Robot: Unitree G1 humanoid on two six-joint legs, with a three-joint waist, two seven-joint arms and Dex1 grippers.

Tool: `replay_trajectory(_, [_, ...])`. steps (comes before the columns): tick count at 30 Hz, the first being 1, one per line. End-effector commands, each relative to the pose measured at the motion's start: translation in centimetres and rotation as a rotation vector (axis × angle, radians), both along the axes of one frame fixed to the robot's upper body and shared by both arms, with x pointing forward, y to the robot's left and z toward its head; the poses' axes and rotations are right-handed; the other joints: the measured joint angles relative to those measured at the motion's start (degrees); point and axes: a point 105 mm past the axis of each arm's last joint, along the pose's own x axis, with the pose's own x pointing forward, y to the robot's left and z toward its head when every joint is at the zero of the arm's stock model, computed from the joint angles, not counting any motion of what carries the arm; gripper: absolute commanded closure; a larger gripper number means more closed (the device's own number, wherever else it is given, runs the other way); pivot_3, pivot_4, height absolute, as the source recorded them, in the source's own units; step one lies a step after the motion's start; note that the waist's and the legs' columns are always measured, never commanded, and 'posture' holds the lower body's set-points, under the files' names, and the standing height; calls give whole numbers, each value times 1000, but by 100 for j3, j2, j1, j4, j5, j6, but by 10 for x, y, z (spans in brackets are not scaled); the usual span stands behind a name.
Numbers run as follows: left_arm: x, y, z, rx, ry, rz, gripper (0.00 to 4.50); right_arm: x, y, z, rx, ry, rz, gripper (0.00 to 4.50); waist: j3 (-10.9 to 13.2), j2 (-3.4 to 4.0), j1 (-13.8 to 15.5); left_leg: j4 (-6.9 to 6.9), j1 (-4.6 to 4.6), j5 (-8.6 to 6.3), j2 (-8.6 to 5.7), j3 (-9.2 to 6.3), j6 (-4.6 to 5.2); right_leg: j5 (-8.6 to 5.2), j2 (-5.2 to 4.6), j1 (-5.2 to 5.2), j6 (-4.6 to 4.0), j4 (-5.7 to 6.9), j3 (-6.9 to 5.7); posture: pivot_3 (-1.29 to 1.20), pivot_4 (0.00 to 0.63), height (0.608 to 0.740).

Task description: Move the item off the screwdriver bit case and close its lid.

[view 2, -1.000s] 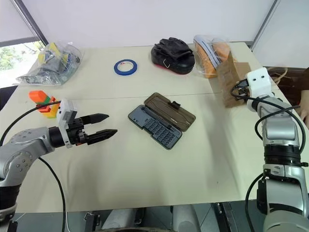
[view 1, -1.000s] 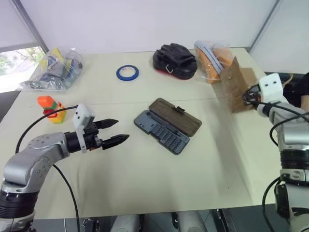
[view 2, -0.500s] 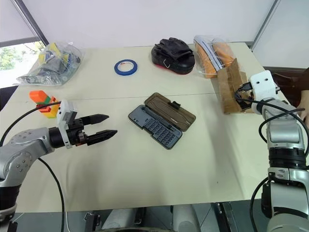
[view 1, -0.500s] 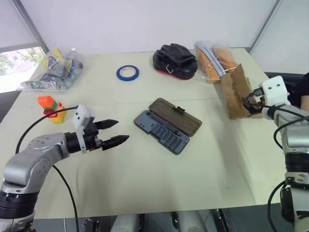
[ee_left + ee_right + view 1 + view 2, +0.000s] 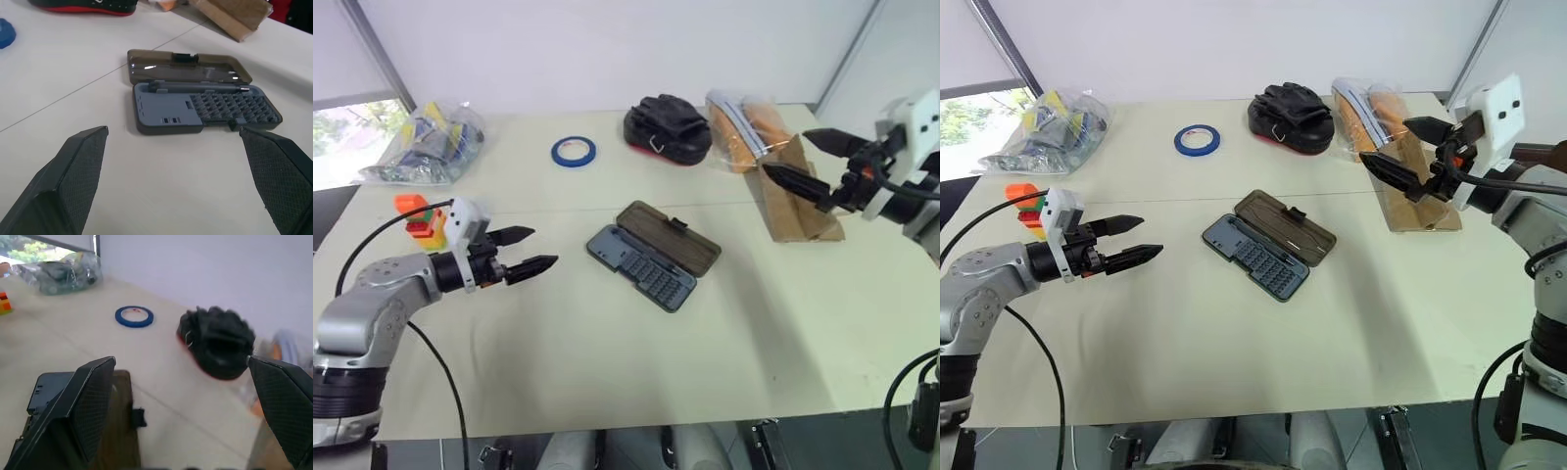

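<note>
**Bag off the case, lid still open**

We see the kraft paper bag (image 5: 798, 191) lying on the desk (image 5: 607, 333) at the right, well apart from the screwdriver bit case (image 5: 652, 254). The case sits mid-desk with its smoky brown lid (image 5: 668, 237) flat open. Our right hand (image 5: 808, 162) hovers above the bag, fingers wide and empty; our left hand (image 5: 527, 251) is wide too. Only closing the lid remains.
</note>
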Motion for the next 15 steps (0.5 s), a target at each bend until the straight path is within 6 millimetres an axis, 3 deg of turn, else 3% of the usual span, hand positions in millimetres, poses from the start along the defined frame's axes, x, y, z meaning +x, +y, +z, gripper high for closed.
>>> replay_trajectory(1, [-7,3,13,11,-40,-10,0,-3,-3,16,-20,-59,-9,25,0,0,0,-1,0,-1,1,-3,2,1,1,-1,2,2,-4,0,150,740])
replay_trajectory(6, [-10,6,15,4,-49,13,0,0,2,5,-15,-21,8,25,1,0,-3,-6,-2,-3,2,-4,4,1,0,-5,2,3,-5,0,150,740])
replay_trajectory(10, [-21,4,9,-7,-10,-1,0,-6,31,-25,20,94,148,25,-1,-3,-25,-9,1,-4,7,-4,4,1,1,-5,2,3,-3,0,150,740])
replay_trajectory(15, [-26,-1,7,-2,-3,-11,0,8,49,-45,14,140,175,25,1,-1,-9,-8,0,-3,5,-4,4,1,1,-4,1,3,-3,0,150,740])
